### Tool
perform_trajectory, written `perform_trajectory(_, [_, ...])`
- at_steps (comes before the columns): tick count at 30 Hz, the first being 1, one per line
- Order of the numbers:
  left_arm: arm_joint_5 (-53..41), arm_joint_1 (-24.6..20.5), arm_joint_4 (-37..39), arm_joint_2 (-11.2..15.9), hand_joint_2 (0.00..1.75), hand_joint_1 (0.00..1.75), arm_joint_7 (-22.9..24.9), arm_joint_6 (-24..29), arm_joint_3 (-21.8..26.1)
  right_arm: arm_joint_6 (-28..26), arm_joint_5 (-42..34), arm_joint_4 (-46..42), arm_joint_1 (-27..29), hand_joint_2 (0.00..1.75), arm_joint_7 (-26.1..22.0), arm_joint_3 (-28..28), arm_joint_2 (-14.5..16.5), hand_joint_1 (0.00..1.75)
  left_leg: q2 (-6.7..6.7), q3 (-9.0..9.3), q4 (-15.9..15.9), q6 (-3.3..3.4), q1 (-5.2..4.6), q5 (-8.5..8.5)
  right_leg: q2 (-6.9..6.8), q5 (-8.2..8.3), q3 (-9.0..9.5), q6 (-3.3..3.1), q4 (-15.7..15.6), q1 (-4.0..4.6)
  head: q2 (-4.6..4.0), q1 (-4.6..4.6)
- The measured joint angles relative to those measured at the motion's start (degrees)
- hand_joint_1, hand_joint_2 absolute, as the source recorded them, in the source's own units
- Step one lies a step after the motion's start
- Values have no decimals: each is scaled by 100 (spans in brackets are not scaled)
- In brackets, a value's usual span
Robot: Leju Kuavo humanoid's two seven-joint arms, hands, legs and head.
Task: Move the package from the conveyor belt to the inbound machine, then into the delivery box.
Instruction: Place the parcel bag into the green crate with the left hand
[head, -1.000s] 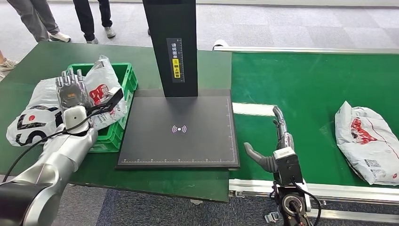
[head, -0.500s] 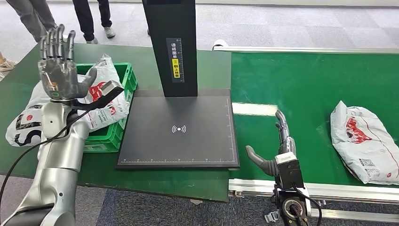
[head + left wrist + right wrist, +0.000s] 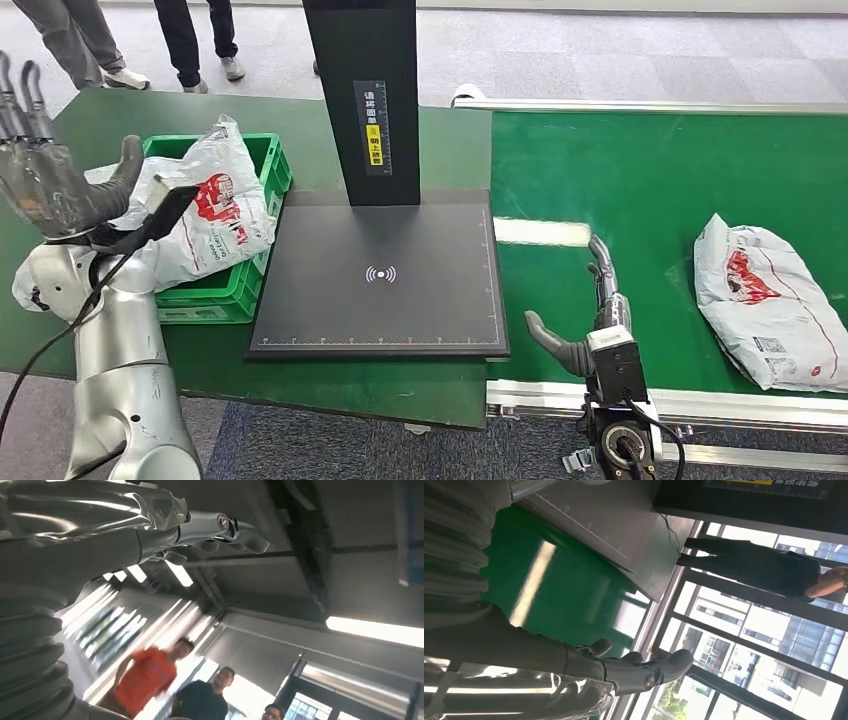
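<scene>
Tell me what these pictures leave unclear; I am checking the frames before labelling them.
- Print on the belt package: too small in the head view.
- Crate interior: covered by the bagged package in it.
- Second bag beside the crate: mostly behind the left arm.
- Left hand: fingertips cut by the frame edge.
- People: blurred in the left wrist view.

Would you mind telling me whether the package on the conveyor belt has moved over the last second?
Yes. The package has slid along the belt toward the black scanner plate, and its far end still reaches the picture's edge.
</scene>
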Motion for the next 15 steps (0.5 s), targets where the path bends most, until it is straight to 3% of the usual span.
perform_trajectory(3, [2209,-27,515,-48,175,0,62,-434,-348,-40,-30,-5,41,175,-24,-3,-18,0,-6,1,0,0,0,0,-7,0,6,0,0,-1,0,-2])
perform_trajectory(8, [5582,560,497,-37,175,0,620,-2576,-1737,113,-212,17,7,175,-120,-15,-37,0,-3,-2,-1,1,0,-1,-6,0,9,1,0,-1,-1,-2])
perform_trajectory(15, [7516,1596,34,177,175,0,968,-4401,-3368,358,-453,171,-172,175,-266,45,-20,0,-4,-8,-2,3,0,-6,-6,-2,2,1,0,-1,-1,-2])
